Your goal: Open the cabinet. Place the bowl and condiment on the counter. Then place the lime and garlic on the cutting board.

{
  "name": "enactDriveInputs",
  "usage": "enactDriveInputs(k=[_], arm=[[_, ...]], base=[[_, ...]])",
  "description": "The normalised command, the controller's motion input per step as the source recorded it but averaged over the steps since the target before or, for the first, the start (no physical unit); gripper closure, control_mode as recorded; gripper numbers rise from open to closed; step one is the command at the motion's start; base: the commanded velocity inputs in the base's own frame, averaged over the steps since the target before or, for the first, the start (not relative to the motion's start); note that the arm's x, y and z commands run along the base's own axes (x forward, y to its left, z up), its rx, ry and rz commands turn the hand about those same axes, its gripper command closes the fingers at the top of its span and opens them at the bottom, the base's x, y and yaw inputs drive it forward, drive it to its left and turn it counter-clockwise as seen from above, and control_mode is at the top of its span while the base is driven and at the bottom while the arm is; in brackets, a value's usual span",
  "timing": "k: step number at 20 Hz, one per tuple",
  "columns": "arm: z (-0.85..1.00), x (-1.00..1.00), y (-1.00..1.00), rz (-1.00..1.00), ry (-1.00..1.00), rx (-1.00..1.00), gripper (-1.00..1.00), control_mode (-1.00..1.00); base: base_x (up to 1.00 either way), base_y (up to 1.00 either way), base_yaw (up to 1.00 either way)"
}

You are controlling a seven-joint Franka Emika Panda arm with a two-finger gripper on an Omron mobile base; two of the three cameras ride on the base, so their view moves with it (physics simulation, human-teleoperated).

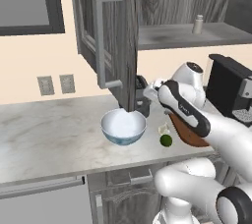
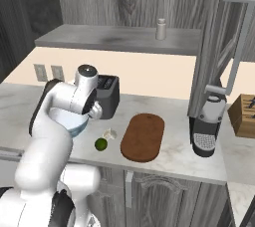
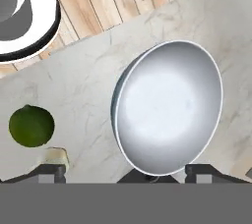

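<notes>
Jaws of the gripper (image 3: 122, 171) are seen spread wide in the hand view, one dark tip low at the left and the other low at the right, with nothing gripped between them; the near rim of the bowl (image 3: 167, 107) lies between the two tips, and whether either tip touches it cannot be told. The bowl is shown as a wide round vessel, white inside with a blue-and-white outside, standing upright on the marble tabletop (image 1: 49, 134) just below the open cabinet door (image 1: 115, 36). In the left base view the bowl (image 1: 123, 126) is found directly under the lower edge of that door, whose long silver bar handle (image 1: 101, 41) runs vertically.

The lime (image 1: 166, 140), a small dark green ball, is set on the tabletop near the bowl, and the garlic (image 1: 164, 129), a tiny off-white lump, is placed just beside it. Both are seen lying off the cutting board (image 2: 143, 136), a flat oval of dark reddish-brown wood that lies close by them. The condiment (image 2: 161, 29), a small pale shaker with a greyish cap, is seen upright on the cabinet shelf (image 2: 119, 39), well above the tabletop. A dark toaster (image 2: 107, 95) is placed against the wall behind the bowl, and a coffee machine (image 2: 206, 124) stands beyond the far end of the board.
</notes>
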Motion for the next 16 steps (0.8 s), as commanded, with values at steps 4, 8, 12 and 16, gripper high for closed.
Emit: enactDriveInputs(k=[4, 8, 12, 16], arm=[[0.91, -0.55, -0.58, 0.14, -0.19, -0.13, -1.0, -1.0], [0.99, -0.29, -0.49, 0.16, -0.2, -0.37, -1.0, -1.0], [0.99, -0.06, -0.44, 0.12, -0.26, -0.46, -1.0, -1.0], [1.0, -0.2, -0.75, 0.13, -0.22, -0.31, -1.0, -1.0]], base=[[0.0, 0.0, 0.0], [0.0, 0.0, 0.0], [0.0, 0.0, 0.0], [0.0, 0.0, 0.0]])
